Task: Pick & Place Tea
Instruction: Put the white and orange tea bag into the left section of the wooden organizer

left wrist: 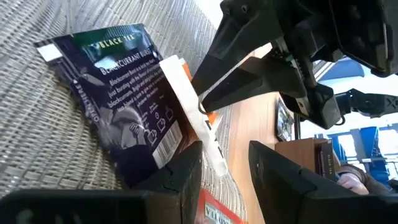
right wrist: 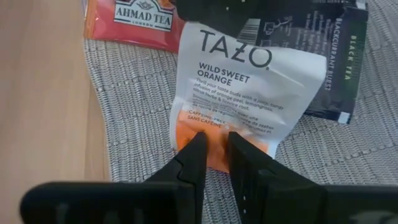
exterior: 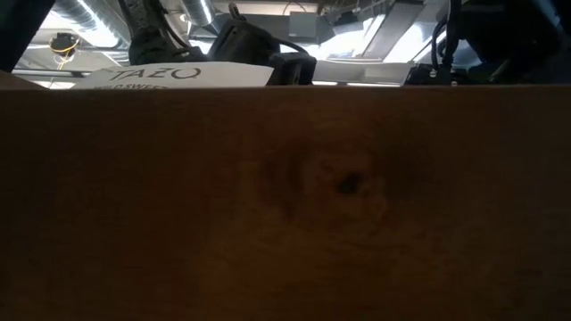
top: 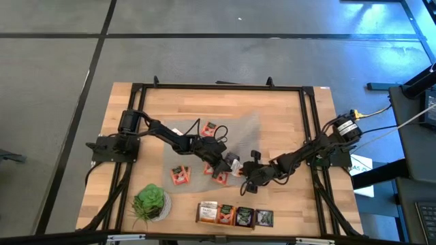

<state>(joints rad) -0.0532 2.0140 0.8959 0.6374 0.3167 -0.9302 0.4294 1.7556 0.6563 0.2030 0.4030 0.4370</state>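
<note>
A white-and-orange tea sachet [right wrist: 249, 81] stands tilted between my two grippers, over the grey mat [top: 235, 133]. My right gripper [right wrist: 214, 140] is shut on it, and it also shows in the high view [top: 246, 171]. My left gripper [left wrist: 225, 149] is open, and its fingers stand on either side of the sachet's white end [left wrist: 214, 158]. A black tea sachet [left wrist: 124, 106] lies flat on the mat just behind. Several orange sachets [top: 179, 175] lie elsewhere on the mat. My right gripper pinches the sachet's orange end [right wrist: 214, 127] between its two fingers, which slant down from the table's right side. The sachet stands on edge and tilted, with its printed face toward this wrist. My left gripper has one finger [left wrist: 189, 165] close beside the sachet's white end. I cannot tell whether they touch.
A potted plant [top: 151, 202] stands at the front left. A row of tea packets [top: 235, 216] sits along the front edge. An orange Ahmad Tea sachet [right wrist: 137, 18] lies near the held one. A wooden board [exterior: 285, 196] fills most of the low view.
</note>
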